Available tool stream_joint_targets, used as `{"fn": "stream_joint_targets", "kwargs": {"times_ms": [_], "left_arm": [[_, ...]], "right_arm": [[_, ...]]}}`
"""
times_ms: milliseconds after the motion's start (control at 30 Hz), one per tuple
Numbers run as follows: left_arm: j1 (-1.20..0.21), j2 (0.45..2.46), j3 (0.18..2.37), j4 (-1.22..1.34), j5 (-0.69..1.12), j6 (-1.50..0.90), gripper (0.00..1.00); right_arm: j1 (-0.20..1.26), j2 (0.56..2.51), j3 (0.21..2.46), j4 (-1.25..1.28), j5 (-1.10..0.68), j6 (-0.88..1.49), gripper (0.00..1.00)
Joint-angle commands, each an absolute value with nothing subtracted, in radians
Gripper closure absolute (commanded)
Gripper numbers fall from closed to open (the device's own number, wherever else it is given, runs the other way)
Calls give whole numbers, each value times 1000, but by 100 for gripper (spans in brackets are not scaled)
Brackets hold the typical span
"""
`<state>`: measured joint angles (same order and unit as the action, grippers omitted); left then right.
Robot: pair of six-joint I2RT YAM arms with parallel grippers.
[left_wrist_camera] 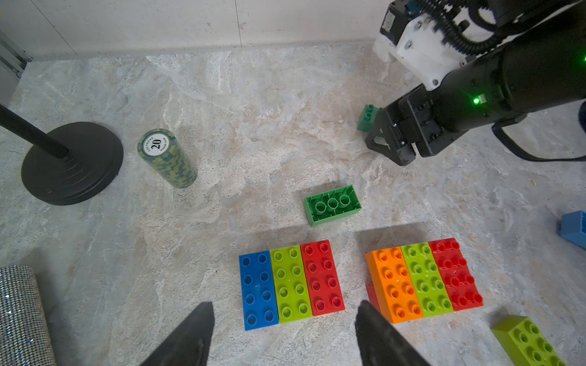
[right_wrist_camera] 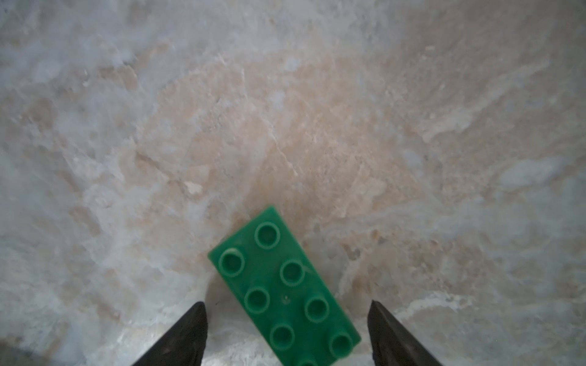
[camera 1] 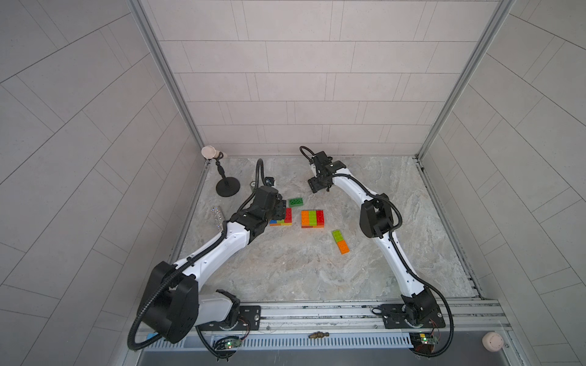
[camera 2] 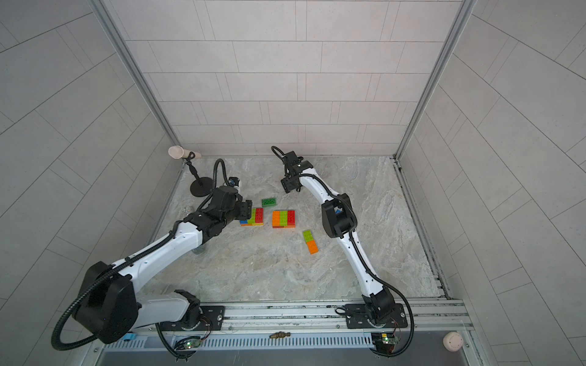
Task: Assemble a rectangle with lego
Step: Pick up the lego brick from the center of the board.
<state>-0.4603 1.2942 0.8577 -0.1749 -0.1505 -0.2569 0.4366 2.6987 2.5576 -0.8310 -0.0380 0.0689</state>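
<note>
Two flat lego slabs lie side by side mid-table. One is blue, lime and red (camera 1: pixel 283 218) (left_wrist_camera: pixel 290 282); the other is orange, lime and red (camera 1: pixel 312 218) (left_wrist_camera: pixel 421 279). My left gripper (camera 1: pixel 280 209) (left_wrist_camera: pixel 284 309) hovers open just short of the blue-lime-red slab, holding nothing. A dark green brick (camera 1: pixel 295 202) (left_wrist_camera: pixel 333 204) lies upside down behind the slabs. Farther back, my right gripper (camera 1: pixel 318 187) (right_wrist_camera: pixel 287 302) stands open astride a second dark green brick (right_wrist_camera: pixel 282 285). That brick lies studs up and askew, with a gap on each side. A lime and orange pair (camera 1: pixel 341 241) lies to the right.
A green poker-chip stack (left_wrist_camera: pixel 166 158) and a black round-based stand (camera 1: pixel 227 188) sit at the back left. A glittery silver tube (camera 1: pixel 218 217) lies by the left wall. A lone blue brick (left_wrist_camera: pixel 574 228) shows at the left wrist view's edge.
</note>
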Motion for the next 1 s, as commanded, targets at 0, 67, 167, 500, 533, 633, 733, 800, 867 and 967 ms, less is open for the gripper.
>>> {"fn": "stream_joint_targets", "kwargs": {"times_ms": [0,67,167,500,533,633,733,800,867,967], "left_arm": [[-456,1271,849,-186,-153,-265,25],[-456,1270,850,-190,-154,-266,25],[-456,1264,850,-193,-153,-263,25],[-456,1236,843,-202,-156,-275,27],[-456,1233,838,-201,-156,-277,27],[-456,1221,826,-198,-154,-289,27],[-456,1211,819,-192,-148,-290,28],[-457,1209,811,-172,-116,-270,29],[-465,1208,804,-139,-79,-270,31],[-531,1194,775,-47,-84,-223,32]], "right_arm": [[432,2735,2582,-821,-46,50,20],[428,2747,2586,-811,-50,59,22],[426,2757,2588,-801,-57,63,28],[428,2732,2602,-796,-95,58,65],[431,2725,2602,-800,-94,56,67],[431,2688,2602,-834,-86,51,71],[430,2616,2600,-922,-65,72,73],[428,2555,2586,-1014,-22,124,75],[427,2438,2425,-1035,15,159,79],[421,2166,1981,-873,7,239,81]]}}
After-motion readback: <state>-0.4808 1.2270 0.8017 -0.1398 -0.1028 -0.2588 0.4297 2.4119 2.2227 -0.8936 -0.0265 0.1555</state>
